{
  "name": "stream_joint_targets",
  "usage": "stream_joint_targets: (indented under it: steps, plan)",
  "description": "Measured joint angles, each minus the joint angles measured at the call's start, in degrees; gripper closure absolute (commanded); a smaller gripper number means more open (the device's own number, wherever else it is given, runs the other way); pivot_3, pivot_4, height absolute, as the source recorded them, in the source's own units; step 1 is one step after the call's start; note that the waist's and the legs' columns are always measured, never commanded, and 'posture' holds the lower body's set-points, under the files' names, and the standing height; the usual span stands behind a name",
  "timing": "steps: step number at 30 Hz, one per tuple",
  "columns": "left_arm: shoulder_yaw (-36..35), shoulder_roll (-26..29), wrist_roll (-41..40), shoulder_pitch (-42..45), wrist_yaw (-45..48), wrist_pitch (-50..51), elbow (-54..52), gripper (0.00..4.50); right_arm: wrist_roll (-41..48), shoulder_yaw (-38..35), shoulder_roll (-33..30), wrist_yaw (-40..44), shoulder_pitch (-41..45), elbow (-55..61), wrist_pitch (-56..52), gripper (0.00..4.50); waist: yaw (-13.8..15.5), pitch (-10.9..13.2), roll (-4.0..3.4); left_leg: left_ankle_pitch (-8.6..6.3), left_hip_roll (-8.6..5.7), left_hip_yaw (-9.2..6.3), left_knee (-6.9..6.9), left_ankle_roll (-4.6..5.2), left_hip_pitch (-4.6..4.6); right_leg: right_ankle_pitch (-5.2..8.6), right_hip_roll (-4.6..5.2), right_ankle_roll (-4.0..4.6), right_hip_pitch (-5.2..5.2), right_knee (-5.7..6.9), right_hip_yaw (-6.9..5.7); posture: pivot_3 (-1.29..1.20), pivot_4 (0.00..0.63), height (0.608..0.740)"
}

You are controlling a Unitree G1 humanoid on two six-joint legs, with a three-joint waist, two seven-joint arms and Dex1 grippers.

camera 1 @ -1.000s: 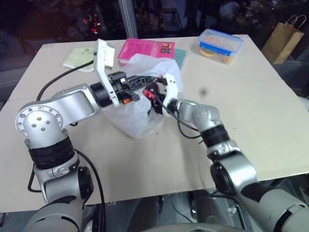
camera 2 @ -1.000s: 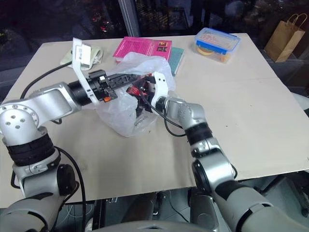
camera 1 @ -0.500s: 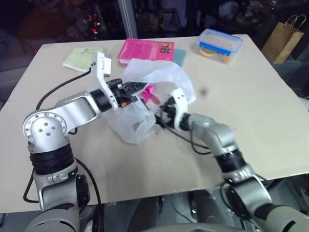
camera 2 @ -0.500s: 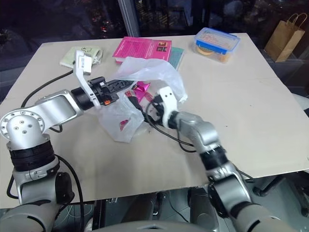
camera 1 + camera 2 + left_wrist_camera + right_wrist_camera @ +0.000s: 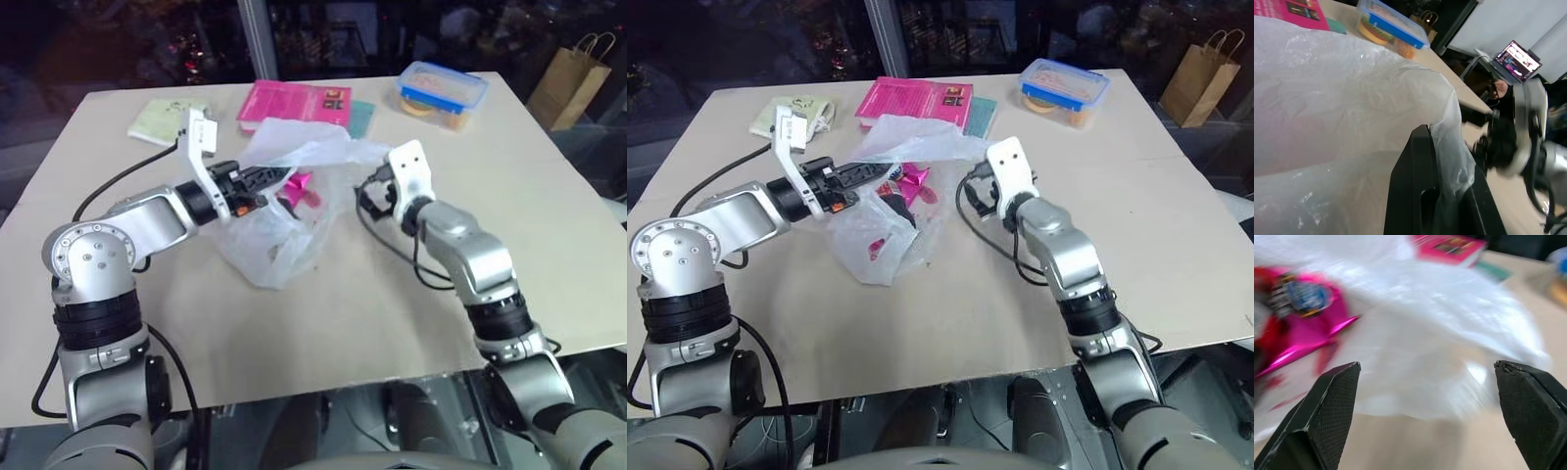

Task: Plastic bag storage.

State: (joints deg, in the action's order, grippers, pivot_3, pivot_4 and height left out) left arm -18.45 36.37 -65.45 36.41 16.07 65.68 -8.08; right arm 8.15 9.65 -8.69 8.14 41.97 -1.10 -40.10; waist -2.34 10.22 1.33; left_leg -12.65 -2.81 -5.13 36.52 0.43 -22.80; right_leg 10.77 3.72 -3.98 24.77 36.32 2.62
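Plastic bag [image 5: 279, 230] sits mid-worktop [image 5: 549, 206], crumpled, mouth lifted up. Left claw [image 5: 272, 178] clamped tight on the bag's upper edge, holding it raised; left wrist view shows film pinched between the black fingers [image 5: 1418, 196]. Right claw [image 5: 370, 192] just beside the bag's right side, jaws spread wide, holding nothing; right wrist view shows both fingertips [image 5: 1327, 401] wide with the bag ahead. Magenta chips packet [image 5: 299, 188] sits in the bag's mouth. Behind: pink book [image 5: 294, 101], blue-lidded food box [image 5: 446, 91], pale green pouch [image 5: 162, 119]. Brown paper bag [image 5: 568, 78] off the worktop's far right corner.
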Motion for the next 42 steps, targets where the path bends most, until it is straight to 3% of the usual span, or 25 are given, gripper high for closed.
stream_joint_targets:
  steps: [11,15,21,22,23,25,32,36,42]
  plan:
    - [-0.3,-0.4,0.0,-0.3,-1.2,0.0,-1.6,4.50,-3.4,-1.5,-1.0,1.1,2.1,-5.6,2.8,0.06,-0.1,0.0,0.00,-0.01,0.00,0.00,-0.04,0.02,-0.03,-0.01,0.01,0.00,0.02,-0.05,0.02,0.00,0.150,0.740]
    - [-0.3,-0.7,0.0,-0.8,-1.2,0.0,-2.5,4.50,-3.2,-2.7,-0.2,2.8,3.4,-11.9,6.5,1.31,-0.1,0.0,0.00,-0.01,0.00,0.00,-0.04,0.02,-0.03,-0.01,0.00,0.01,0.02,-0.04,0.00,0.00,0.150,0.740]
    - [-0.2,1.8,1.2,-1.5,2.2,-0.3,-2.5,4.50,-2.5,-3.9,-0.2,5.9,4.6,-13.5,7.9,4.29,-0.2,0.0,-0.01,-0.01,0.00,0.00,-0.05,0.01,-0.03,-0.01,0.00,0.01,0.02,-0.04,0.01,0.00,0.150,0.740]
    - [-0.2,2.3,1.3,-1.9,2.9,-0.3,-2.6,4.50,-2.5,-4.0,-0.4,6.3,4.7,-13.5,7.9,4.46,-0.2,0.0,-0.01,-0.01,0.00,0.00,-0.05,0.01,-0.03,0.00,0.00,0.01,0.02,-0.05,0.01,0.00,0.150,0.740]
    - [-0.2,2.9,1.4,-2.5,4.1,-0.3,-2.6,4.50,-2.4,-4.1,-0.5,6.7,4.7,-13.5,8.0,4.46,-0.2,0.0,-0.01,-0.01,0.00,0.00,-0.06,0.02,-0.03,0.00,0.00,0.01,0.02,-0.05,0.00,0.00,0.150,0.740]
    - [-0.4,4.3,1.0,-3.7,6.8,-0.2,-2.6,3.94,-2.3,-4.2,-0.6,7.3,4.7,-13.5,7.9,4.50,-0.2,0.0,-0.01,-0.01,0.00,0.01,-0.06,0.02,-0.04,-0.01,0.00,0.01,0.03,-0.05,0.01,0.00,0.150,0.740]
    - [-4.0,13.6,-5.0,-8.7,20.0,2.1,-5.9,0.84,-2.1,-5.2,-1.7,8.2,4.5,-12.4,7.2,4.50,-0.2,0.0,-0.03,-0.02,0.02,0.00,-0.10,0.02,-0.04,0.00,0.00,0.01,0.03,-0.07,-0.02,0.00,0.150,0.740]
    - [-3.6,24.3,-3.6,-18.1,32.6,1.4,-14.8,0.84,-1.5,-5.2,-3.0,9.2,2.2,-7.7,4.8,4.50,-0.3,0.0,-0.09,-0.04,0.07,0.07,-0.20,0.06,-0.03,0.01,0.01,0.02,0.02,-0.20,0.04,0.00,0.150,0.740]
    - [2.8,24.6,14.0,-30.8,38.9,-14.9,-23.3,0.84,-1.0,-5.2,-4.2,10.0,-0.8,-2.2,1.2,4.50,0.0,0.1,-0.17,-0.04,0.18,0.10,-0.27,0.06,-0.08,0.02,0.01,0.04,0.01,-0.41,-0.01,0.00,0.150,0.740]
